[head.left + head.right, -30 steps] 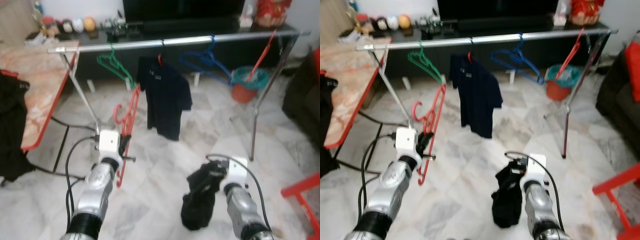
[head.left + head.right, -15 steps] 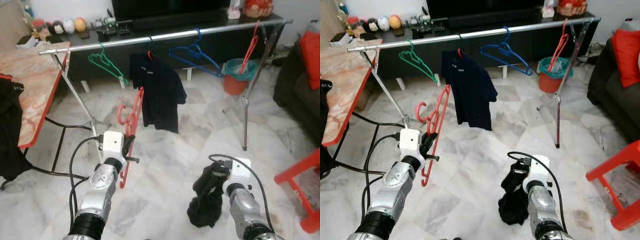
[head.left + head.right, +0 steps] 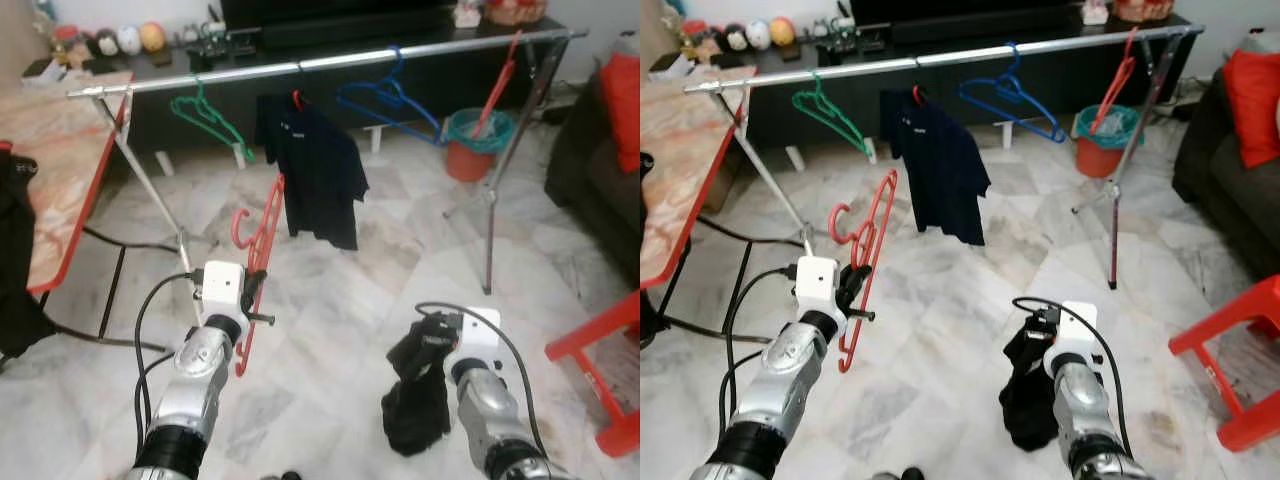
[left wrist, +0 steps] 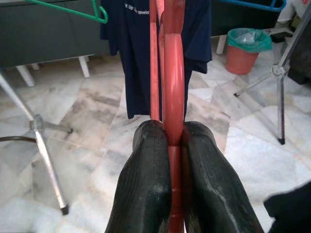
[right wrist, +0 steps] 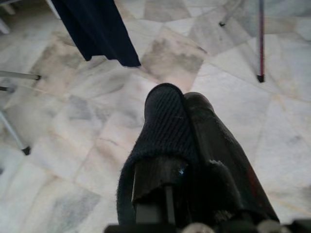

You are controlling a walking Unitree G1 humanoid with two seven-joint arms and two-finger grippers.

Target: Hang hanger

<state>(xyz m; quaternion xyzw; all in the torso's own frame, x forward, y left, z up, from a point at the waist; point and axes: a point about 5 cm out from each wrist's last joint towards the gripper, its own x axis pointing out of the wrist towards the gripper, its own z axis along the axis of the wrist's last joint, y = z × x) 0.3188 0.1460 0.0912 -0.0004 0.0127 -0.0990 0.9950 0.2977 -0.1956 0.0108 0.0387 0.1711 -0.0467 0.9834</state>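
Observation:
My left gripper (image 3: 252, 290) is shut on a red hanger (image 3: 262, 238), which stands upright with its hook to the left; its two black fingers (image 4: 146, 184) clamp the red bar (image 4: 172, 97). A silver rail (image 3: 330, 60) spans the room ahead and carries a green hanger (image 3: 205, 112), a dark navy shirt (image 3: 315, 170), a blue hanger (image 3: 385, 98) and another red hanger (image 3: 505, 70). The held hanger is low and short of the rail, in front of the shirt. My right gripper (image 3: 425, 350) is shut on a black cloth (image 3: 415, 410) that droops below it.
A table with a marbled top and red edge (image 3: 60, 160) stands at the left, with dark cloth (image 3: 15, 260) draped over it. Behind the rail is a low black cabinet (image 3: 330, 30), and a red-orange bucket (image 3: 480, 135) sits by the rail's right leg (image 3: 490, 215). A dark sofa (image 3: 600, 170) and red stool (image 3: 600, 370) stand at right.
The whole view has shifted slightly as the camera moved; the rail looks a little nearer. Both grippers keep their holds and their pose looks much the same.

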